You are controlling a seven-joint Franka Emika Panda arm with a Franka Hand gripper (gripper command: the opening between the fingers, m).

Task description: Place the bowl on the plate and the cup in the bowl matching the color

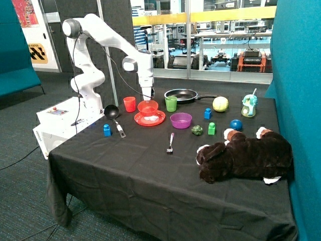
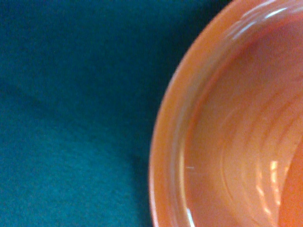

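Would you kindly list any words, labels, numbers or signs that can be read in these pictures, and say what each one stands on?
No text can be read with certainty.
Yellow-and-black sign on the wall behind the robot: has lettering, too small to read.
Poster above it: print too blurred to read.
White box beside the table: marking along its edge, too small to read.
The bowl under the gripper, the plate and the cup: no lettering visible.

- Hemmed in at the bowl: red cup and green cup close on either side, plate just in front.
- Open desk nearer the front edge, past the fork.
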